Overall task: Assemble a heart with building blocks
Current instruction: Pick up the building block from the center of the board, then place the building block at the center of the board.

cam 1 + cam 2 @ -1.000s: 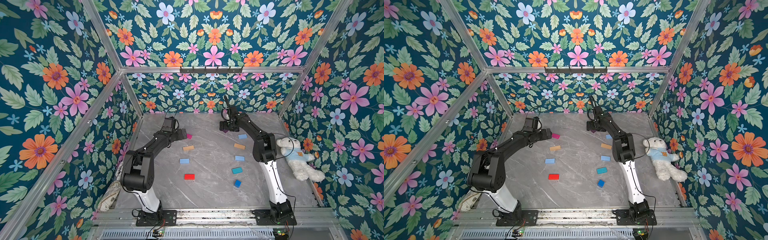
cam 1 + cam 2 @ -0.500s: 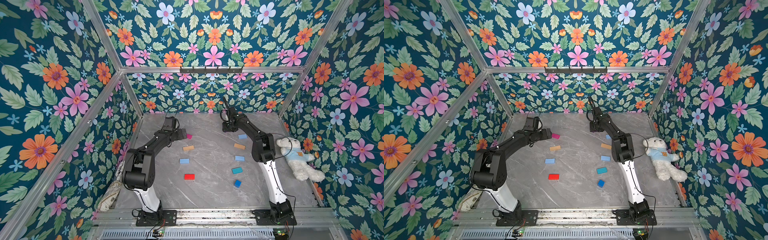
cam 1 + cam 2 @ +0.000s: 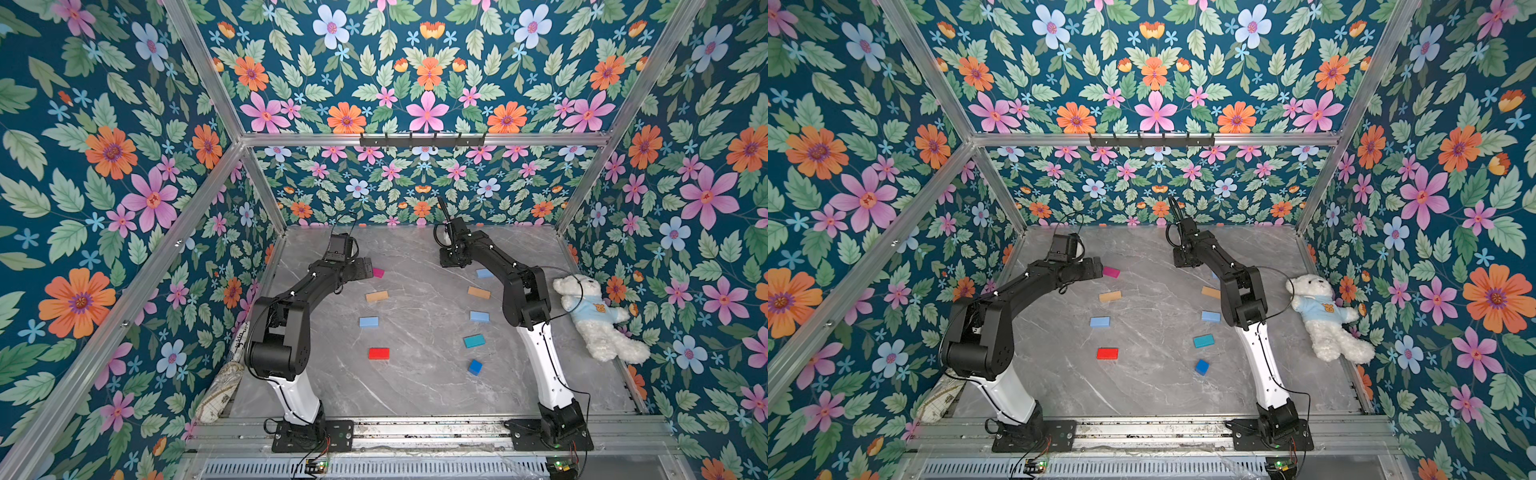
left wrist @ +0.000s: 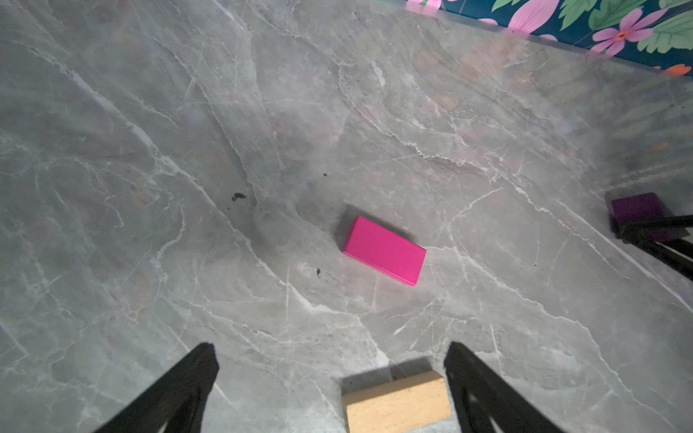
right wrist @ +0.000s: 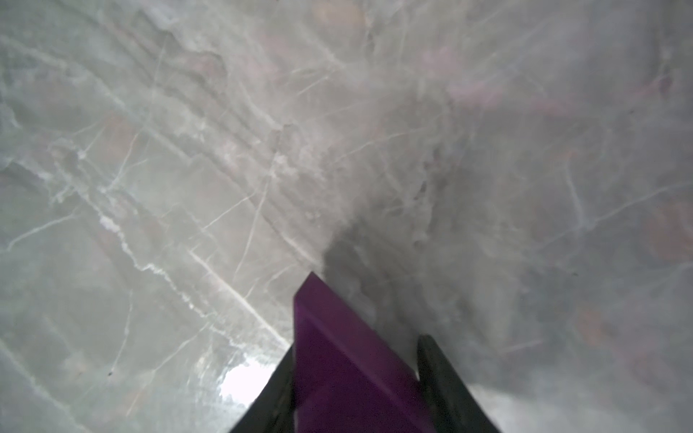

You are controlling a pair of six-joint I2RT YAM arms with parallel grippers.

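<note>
While the building blocks (image 3: pixel 1099 321) lie flat and spread out on the grey desk (image 3: pixel 415 395), none of them touch, so no heart is made yet. On the left side, the left fingers (image 3: pixel 365 266) are wide open and hold nothing. They hang over the desk just left of the magenta block (image 3: pixel 378 272), which lies far back. Closer to the near edge come the left tan block (image 3: pixel 376 296), the left light blue block (image 3: pixel 368 322) and the red block (image 3: pixel 378 353), one after the other in a line. More to the right, far back, the right fingers (image 3: pixel 451 262) point down at the desk. They are closed on the purple triangle (image 5: pixel 345 360), with one finger on each side of it. I cannot tell if the triangle touches the desk. Right of them, a second line of blocks runs from far to near: the far light blue block (image 3: pixel 484 273), the right tan block (image 3: pixel 478 292), the near light blue block (image 3: pixel 479 316), the teal block (image 3: pixel 474 340) and the blue block (image 3: pixel 475 367). At the far right, a white bear (image 3: pixel 598 320) in a light blue shirt lies by the wall, beside the right arm.
</note>
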